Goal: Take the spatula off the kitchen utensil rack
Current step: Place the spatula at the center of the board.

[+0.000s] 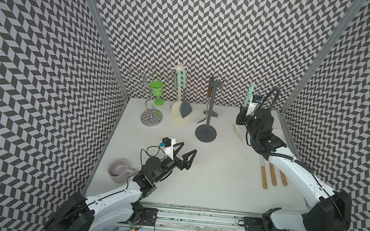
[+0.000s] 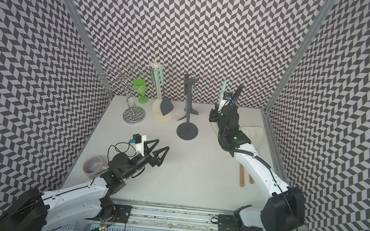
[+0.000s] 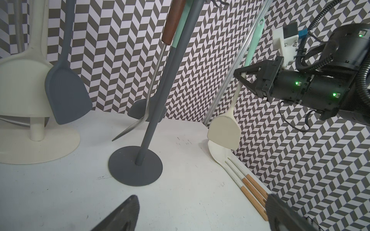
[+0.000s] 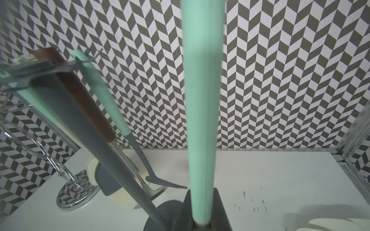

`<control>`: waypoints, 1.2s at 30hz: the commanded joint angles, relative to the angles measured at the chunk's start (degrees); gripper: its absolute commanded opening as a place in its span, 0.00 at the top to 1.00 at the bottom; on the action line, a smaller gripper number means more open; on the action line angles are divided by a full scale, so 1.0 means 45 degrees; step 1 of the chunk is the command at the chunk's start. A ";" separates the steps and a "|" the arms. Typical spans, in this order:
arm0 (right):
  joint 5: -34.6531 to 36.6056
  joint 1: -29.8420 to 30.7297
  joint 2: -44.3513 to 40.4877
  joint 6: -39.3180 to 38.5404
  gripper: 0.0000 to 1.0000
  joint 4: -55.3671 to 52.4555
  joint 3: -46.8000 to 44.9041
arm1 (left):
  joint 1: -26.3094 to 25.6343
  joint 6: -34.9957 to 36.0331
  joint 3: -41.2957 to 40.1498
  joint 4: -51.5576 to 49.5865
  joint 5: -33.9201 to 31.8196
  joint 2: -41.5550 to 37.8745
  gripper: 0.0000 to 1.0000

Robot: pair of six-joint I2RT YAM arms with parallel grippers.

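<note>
Place: we read this as a robot test booth in a lab.
Walls: we see chevron-print panels [image 1: 210, 30] held by metal posts [image 1: 99, 26].
Mounting: left arm [image 1: 113, 197] and right arm [image 1: 294, 174] sit on a rail [image 1: 192, 221], with an exposed cable [image 3: 318, 18].
Table: we find a plain white table [image 1: 207, 180] carrying a grey rack [image 1: 209, 113].

Spatula [image 1: 249, 95] right of the utensil rack [image 1: 210, 109]

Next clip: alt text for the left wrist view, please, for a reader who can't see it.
The right claw grips a mint-handled spatula with a cream blade upright, clear of the dark grey utensil rack at centre, where a brown-handled turner hangs. Its blade hangs near white utensils lying by the wall.
</note>
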 commanded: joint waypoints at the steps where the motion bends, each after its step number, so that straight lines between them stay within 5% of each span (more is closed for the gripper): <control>1: -0.0530 0.0497 -0.0882 -0.1498 1.00 0.1242 -0.0854 | -0.0036 0.0281 0.0097 -0.0253 -0.0048 -0.0537 0.00; 16: 0.0377 0.4460 -0.1299 -0.6627 1.00 0.3070 -0.4264 | -0.0011 0.0280 -0.0294 -0.0550 -0.0562 -0.2172 0.00; 36: 0.2148 0.7155 -0.0018 -0.9687 1.00 0.4239 -0.5283 | 0.0324 -0.0408 -0.0289 -0.0518 0.0425 -0.2882 0.00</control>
